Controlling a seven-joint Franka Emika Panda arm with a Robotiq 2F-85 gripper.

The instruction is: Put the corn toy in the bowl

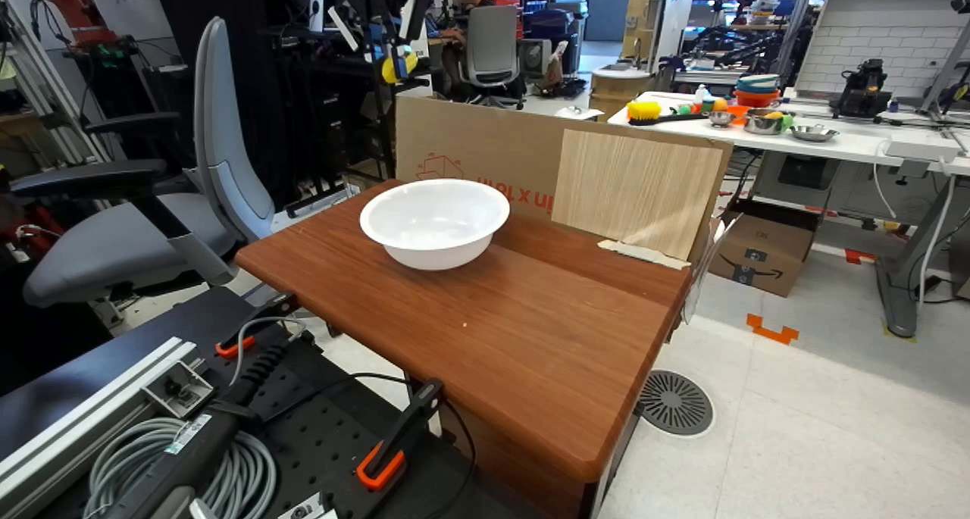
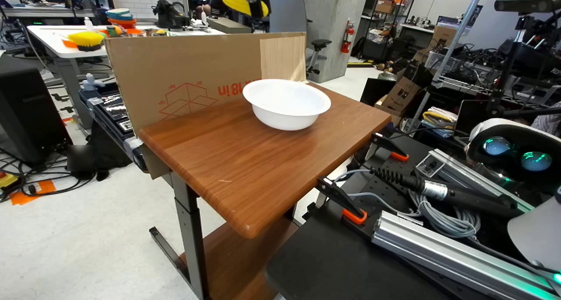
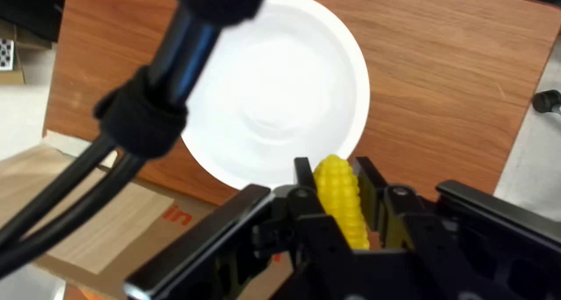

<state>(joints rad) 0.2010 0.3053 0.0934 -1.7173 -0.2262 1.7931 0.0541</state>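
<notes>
The corn toy (image 3: 339,195) is bright yellow, with rows of rounded kernels. In the wrist view it sits between the black fingers of my gripper (image 3: 332,163), which is shut on it. The corn toy also shows in both exterior views (image 1: 395,69) (image 2: 236,1), held up in the air well above the table height. The gripper shows in an exterior view (image 2: 253,3) at the top edge. The wide white bowl (image 3: 280,94) stands upright on the wooden table, and no object shows inside it. It also shows in both exterior views (image 1: 436,227) (image 2: 287,109).
The brown wooden table (image 1: 515,329) has a cardboard panel (image 2: 184,72) standing along one edge. A dark clamped bench (image 1: 318,420) with cables adjoins the table. A grey chair (image 1: 227,140) stands beside it. A white table (image 1: 849,144) with toys and bowls is farther back.
</notes>
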